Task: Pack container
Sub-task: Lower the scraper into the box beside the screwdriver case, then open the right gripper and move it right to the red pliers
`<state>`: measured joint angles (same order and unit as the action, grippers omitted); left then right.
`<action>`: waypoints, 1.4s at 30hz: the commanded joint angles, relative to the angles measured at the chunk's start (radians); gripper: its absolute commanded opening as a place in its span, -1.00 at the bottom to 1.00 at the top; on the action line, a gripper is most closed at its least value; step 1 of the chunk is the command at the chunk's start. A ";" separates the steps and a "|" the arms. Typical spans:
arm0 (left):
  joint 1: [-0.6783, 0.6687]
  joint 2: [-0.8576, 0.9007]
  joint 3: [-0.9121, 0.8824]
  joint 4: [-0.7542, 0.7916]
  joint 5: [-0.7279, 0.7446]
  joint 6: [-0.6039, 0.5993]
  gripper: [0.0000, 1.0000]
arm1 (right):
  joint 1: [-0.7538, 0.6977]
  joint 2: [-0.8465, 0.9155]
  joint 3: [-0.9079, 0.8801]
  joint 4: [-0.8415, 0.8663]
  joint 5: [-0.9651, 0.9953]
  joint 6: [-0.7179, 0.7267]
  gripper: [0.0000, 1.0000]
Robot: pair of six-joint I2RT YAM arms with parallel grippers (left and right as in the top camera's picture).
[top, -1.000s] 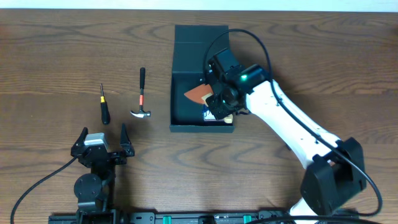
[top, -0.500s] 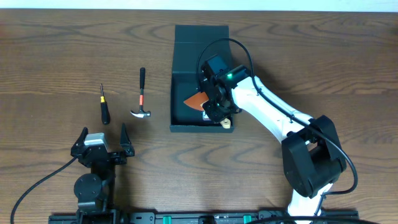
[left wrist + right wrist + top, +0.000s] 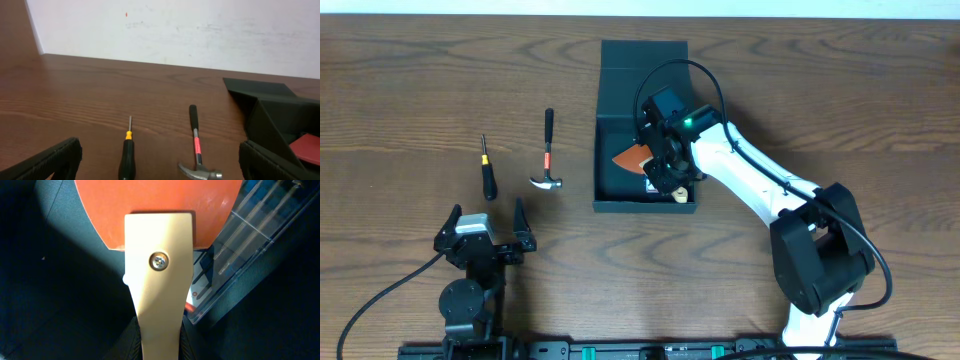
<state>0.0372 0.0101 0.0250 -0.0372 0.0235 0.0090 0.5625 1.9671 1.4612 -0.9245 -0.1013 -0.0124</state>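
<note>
Moved further in, the right pincer (image 3: 660,172) sits over the container (image 3: 640,62), clamped on the orange scraper (image 3: 628,157), blade pointing left. Left pincer (image 3: 485,228) rests wide apart, far off.

Legible text: none | hammer (image 3: 195,135) shaft: red sticker (image 3: 197,148), print too small to read | clear case (image 3: 250,240): blue-and-white label (image 3: 200,287) with a red mark, blurred, not readable
</note>
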 commanded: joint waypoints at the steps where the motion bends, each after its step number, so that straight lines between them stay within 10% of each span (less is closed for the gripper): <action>1: -0.003 -0.006 -0.021 -0.033 -0.008 0.017 0.96 | 0.008 0.033 -0.003 0.011 0.000 -0.020 -0.97; 7: -0.003 -0.006 -0.021 -0.033 -0.008 0.017 0.96 | 0.007 0.042 -0.003 0.030 0.000 -0.023 -0.93; 14: -0.003 -0.006 -0.021 -0.033 -0.008 0.017 0.97 | 0.007 0.042 -0.003 0.016 0.000 -0.031 -0.03; 25: -0.003 -0.006 -0.021 -0.033 -0.008 0.017 0.97 | 0.006 0.033 0.052 -0.015 0.000 -0.039 -0.01; 42: -0.003 -0.006 -0.021 -0.033 -0.008 0.017 0.97 | -0.097 0.020 0.628 -0.472 0.251 0.111 0.02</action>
<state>0.0372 0.0101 0.0250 -0.0372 0.0235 0.0086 0.5297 1.9961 2.0182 -1.3464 0.0269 0.0269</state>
